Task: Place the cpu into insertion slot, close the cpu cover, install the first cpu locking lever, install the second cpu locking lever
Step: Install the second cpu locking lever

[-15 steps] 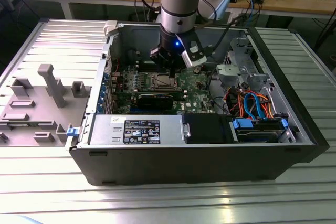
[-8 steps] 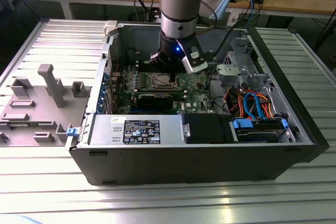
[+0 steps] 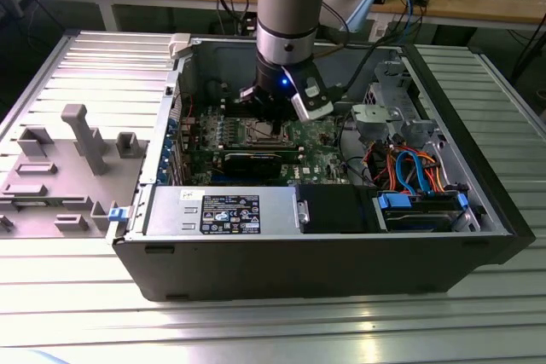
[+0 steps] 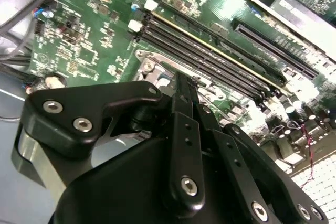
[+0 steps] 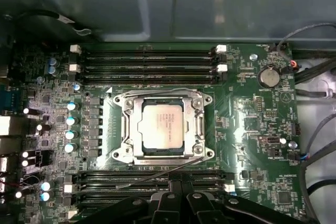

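Observation:
In the first wrist view the cpu (image 5: 163,128) lies flat in the insertion slot (image 5: 116,101), silver face up. The cpu cover (image 5: 128,129) is down around it, framing the chip. One thin wire lever (image 5: 157,88) lies along the cover's edge beside a memory bank. The other lever (image 5: 157,173) slants away from the socket across the opposite memory slots. My gripper (image 5: 177,186) hangs just past that slanted lever with its black fingers together and nothing between them. In the exterior view the gripper (image 3: 271,115) sits low over the socket (image 3: 266,133) inside the open case. The second wrist view shows the gripper (image 4: 184,80) beside the socket's metal frame (image 4: 152,66).
Long memory slots (image 5: 147,59) flank the socket on two sides. A black expansion card (image 3: 256,158) lies in front of the socket, then the power supply (image 3: 222,210). Coloured cables (image 3: 409,168) and a drive cage (image 3: 384,117) fill the exterior view's right. Case walls (image 3: 162,151) enclose the board.

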Available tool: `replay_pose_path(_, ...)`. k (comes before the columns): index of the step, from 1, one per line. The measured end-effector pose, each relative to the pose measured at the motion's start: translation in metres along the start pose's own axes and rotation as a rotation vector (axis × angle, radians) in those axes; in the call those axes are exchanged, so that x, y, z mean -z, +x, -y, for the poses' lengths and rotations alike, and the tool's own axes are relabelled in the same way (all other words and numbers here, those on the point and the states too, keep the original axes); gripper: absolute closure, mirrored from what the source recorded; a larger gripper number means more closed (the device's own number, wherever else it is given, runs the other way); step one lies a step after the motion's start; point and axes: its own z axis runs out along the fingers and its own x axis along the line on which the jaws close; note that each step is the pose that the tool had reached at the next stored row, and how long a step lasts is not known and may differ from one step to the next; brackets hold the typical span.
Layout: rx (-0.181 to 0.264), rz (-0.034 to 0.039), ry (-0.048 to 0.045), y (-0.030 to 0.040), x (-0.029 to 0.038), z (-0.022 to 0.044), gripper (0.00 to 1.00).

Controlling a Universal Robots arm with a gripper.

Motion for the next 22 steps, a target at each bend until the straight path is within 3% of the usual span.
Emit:
replay_pose_path(4,0.002,-0.0026,-0.0055,0.0033,-0.0028,0.0016,0.89)
replay_pose_path(7,0.005,-0.0036,-0.0182,0.0199,-0.0055,0.0022,0.89)
replay_pose_path(9,0.006,-0.0041,-0.0216,0.0258,-0.0070,0.0024,0.89)
replay_pose_path(13,0.018,-0.0069,-0.0305,0.0286,-0.0110,0.0032,0.89)
replay_pose_path(15,0.019,-0.0072,-0.0403,0.0308,-0.0125,0.0048,0.89)
replay_pose_path(17,0.019,-0.0076,-0.0504,0.0319,-0.0135,0.0086,0.89)
replay_pose_path(22,0.019,-0.0082,-0.0619,0.0332,-0.0141,0.0160,0.89)
